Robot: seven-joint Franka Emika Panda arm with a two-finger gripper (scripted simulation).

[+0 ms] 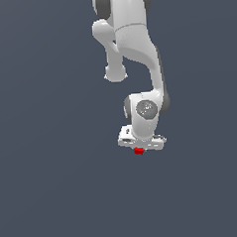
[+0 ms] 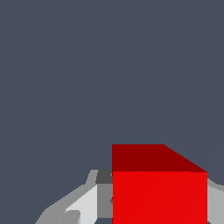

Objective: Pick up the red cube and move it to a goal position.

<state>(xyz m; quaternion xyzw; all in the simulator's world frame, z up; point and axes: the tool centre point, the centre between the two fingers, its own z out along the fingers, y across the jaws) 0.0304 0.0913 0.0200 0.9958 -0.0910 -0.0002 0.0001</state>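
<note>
The white robot arm [image 1: 136, 50] reaches down over a plain grey-blue surface. Its white hand [image 1: 140, 148] is closed on the small bright red cube [image 1: 139, 150], which sits between the grey fingers [image 2: 83, 203]. In the wrist view the red cube [image 2: 159, 192] fills the gap.

Red cube [image 1: 139, 150]: tiny, bright red, plain; sits between gripper [image 1: 140, 150] fingers [image 2: 85, 205], flanked both sides

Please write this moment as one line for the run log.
phase: grasp | gripper: shut on red cube | fingers: at cube sides | goal: not visible
</note>
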